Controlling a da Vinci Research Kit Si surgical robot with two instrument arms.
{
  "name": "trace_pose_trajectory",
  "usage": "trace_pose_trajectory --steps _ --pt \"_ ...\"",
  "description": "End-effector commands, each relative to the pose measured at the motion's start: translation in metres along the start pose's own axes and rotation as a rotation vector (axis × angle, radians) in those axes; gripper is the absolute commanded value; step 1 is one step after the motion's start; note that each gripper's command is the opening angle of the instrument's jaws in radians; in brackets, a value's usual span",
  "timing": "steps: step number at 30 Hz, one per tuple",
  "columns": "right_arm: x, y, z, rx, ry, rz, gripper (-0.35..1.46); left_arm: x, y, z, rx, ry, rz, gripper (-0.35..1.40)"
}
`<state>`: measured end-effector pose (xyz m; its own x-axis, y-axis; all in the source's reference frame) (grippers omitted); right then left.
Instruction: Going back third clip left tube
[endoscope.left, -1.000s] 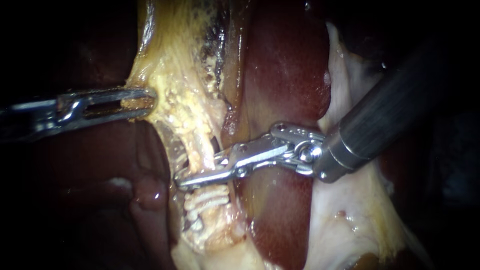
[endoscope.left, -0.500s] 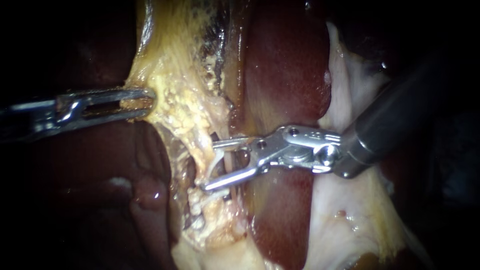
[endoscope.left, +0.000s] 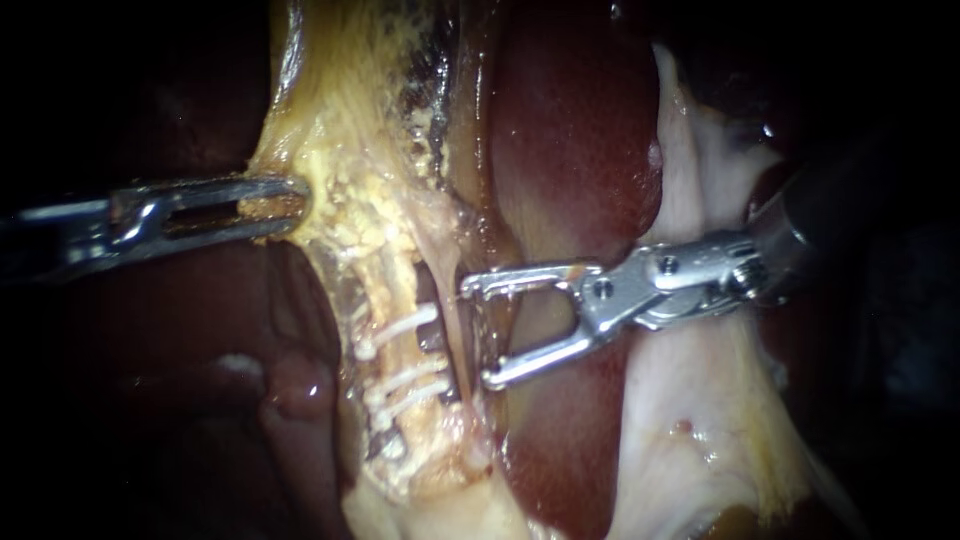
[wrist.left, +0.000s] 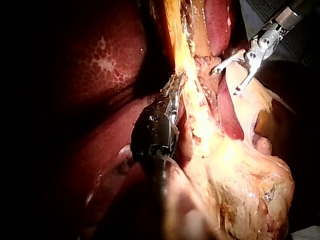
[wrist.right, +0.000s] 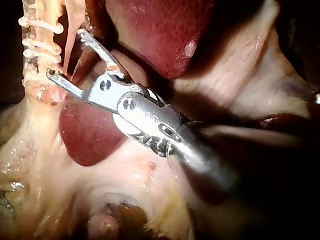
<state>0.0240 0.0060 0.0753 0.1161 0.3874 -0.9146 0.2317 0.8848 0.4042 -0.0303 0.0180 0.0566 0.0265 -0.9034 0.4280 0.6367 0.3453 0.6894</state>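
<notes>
- our left instrument (endoscope.left: 296, 204) grips the yellow tissue (endoscope.left: 352, 205), jaws clamped.
- our right instrument (endoscope.left: 478, 335) gapes empty, just right of three clips (endoscope.left: 410, 374) on the left tube (endoscope.left: 385, 298).

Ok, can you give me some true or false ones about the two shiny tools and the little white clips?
1. The right instrument has its jaws open. True.
2. The left instrument holds nothing. False: its jaws are shut on yellowish tissue.
3. White clips sit across the tube. True.
4. The right instrument is gripping a clip. False: its open jaws stand beside the clips and grip nothing.
5. The liver is green. False: it is dark red.
</notes>
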Motion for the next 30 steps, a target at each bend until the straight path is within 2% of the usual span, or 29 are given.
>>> trace_pose_trajectory --steps 1,6,12,16,22,26,30 --pt "0.0004 -0.0001 -0.0006 -0.006 -0.001 -0.005 0.60 0.0000 0.0000 0.0000 0.000 0.000 0.000 -0.35" --pt "0.0026 -0.0006 -0.0028 -0.007 0.000 -0.029 0.60 0.0000 0.0000 0.0000 0.000 0.000 0.000 -0.35" --pt "0.0038 -0.0015 -0.0036 0.000 0.002 -0.056 0.60 0.0006 0.0004 0.0006 -0.001 -0.003 0.003 -0.35" --pt "0.0039 -0.0017 -0.0037 0.007 0.003 -0.074 0.60 0.0018 0.0016 0.0021 -0.003 -0.011 0.005 -0.35" --pt "0.0040 -0.0021 -0.0038 0.009 0.003 -0.080 0.60 0.0034 0.0031 0.0053 -0.008 0.015 -0.014 -0.35" --pt "0.0041 -0.0022 -0.0038 0.010 0.003 -0.086 0.60 0.0040 0.0031 0.0073 -0.005 0.027 -0.017 -0.35" --pt "0.0043 -0.0023 -0.0039 0.010 0.003 -0.086 0.60 0.0043 0.0027 0.0084 0.001 0.031 -0.016 -0.35"
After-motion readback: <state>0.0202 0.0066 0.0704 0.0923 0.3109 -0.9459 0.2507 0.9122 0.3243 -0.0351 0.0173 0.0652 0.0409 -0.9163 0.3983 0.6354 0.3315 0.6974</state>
